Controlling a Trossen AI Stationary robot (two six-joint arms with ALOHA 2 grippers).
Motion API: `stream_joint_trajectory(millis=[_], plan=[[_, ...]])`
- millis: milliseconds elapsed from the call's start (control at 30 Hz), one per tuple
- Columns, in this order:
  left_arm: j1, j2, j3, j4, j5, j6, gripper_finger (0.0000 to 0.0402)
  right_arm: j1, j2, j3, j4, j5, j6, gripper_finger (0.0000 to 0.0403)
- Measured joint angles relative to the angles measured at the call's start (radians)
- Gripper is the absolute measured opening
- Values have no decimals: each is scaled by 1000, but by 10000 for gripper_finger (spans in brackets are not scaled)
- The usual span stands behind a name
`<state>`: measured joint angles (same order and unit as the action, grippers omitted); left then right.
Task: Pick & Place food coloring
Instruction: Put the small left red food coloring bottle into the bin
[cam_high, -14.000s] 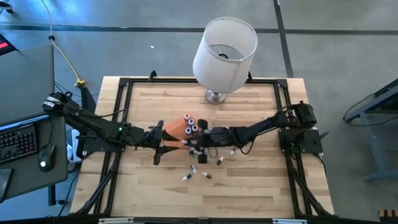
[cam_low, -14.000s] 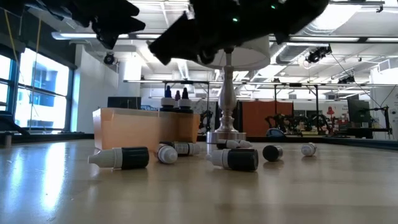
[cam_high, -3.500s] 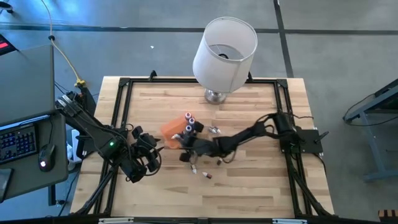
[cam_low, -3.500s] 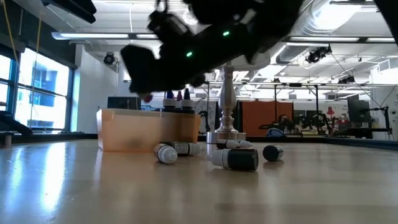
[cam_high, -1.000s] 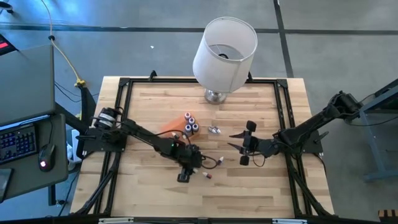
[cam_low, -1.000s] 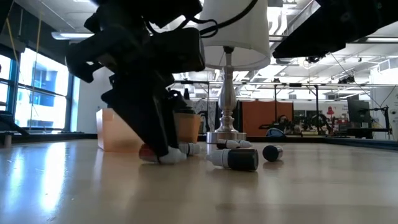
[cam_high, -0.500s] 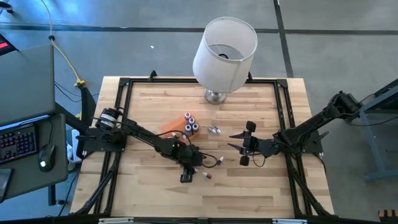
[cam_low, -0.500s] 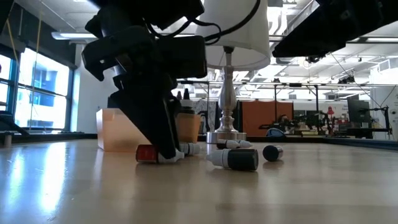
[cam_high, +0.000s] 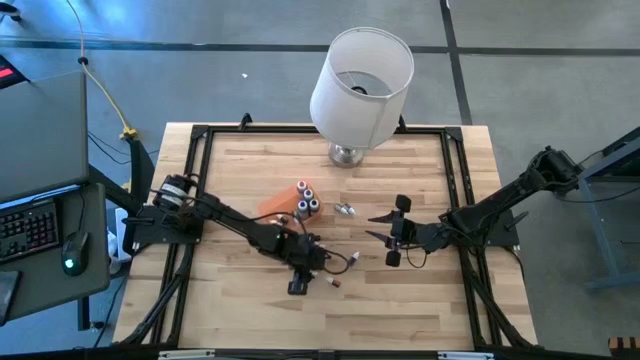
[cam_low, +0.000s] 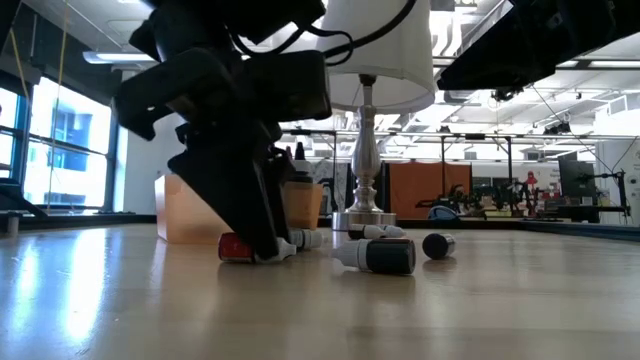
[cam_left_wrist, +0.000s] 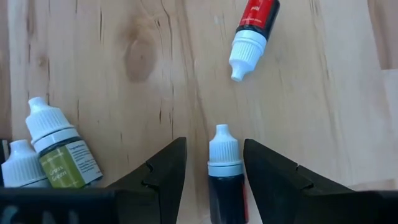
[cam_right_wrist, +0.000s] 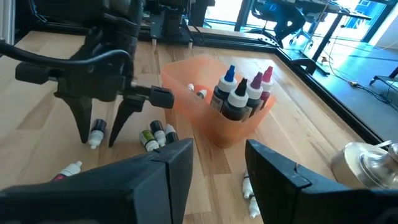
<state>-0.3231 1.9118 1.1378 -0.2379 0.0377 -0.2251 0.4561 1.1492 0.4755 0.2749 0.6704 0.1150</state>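
A food coloring bottle (cam_left_wrist: 225, 177) with a white cap and a dark, red-labelled body lies on the wood; the low view shows its red side (cam_low: 236, 247). My left gripper (cam_left_wrist: 214, 142) (cam_high: 305, 276) points steeply down over it, open, one finger on each side. There is a gap at one finger. The other finger is so close that I cannot tell whether it touches. My right gripper (cam_high: 381, 238) (cam_right_wrist: 217, 168) hovers open and empty right of centre. Four bottles (cam_right_wrist: 241, 94) stand upright in one end of the orange tray (cam_high: 276, 206).
Loose bottles lie around the left gripper: a red one (cam_left_wrist: 255, 25) just ahead, a green-labelled one (cam_left_wrist: 57, 152) beside it, one (cam_high: 352, 260) to the right and two (cam_high: 345, 209) near the lamp. The white lamp (cam_high: 360, 75) stands at the far edge.
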Motion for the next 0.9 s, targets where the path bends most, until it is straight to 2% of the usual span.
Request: stream_joint_trajectory(millis=[200,333,467,567,633,767,900], plan=[[-12,1,-1,0,-52,4,153,0,0,0,0,-1,0,139],[-12,2,-1,0,-65,2,111,0,0,0,0,-1,-1,139],[-10,-7,4,-12,-44,-86,64,0,0,0,0,-1,-1,139],[-4,-7,64,-132,-17,-133,45,0,0,0,0,-1,-1,139],[-6,-7,132,-239,-35,-139,43,0,0,0,0,-1,-1,139],[-19,-7,287,-537,-167,-119,51,0,0,0,0,-1,-1,139],[-34,-10,412,-837,-442,-169,51,0,0,0,0,-4,0,139]])
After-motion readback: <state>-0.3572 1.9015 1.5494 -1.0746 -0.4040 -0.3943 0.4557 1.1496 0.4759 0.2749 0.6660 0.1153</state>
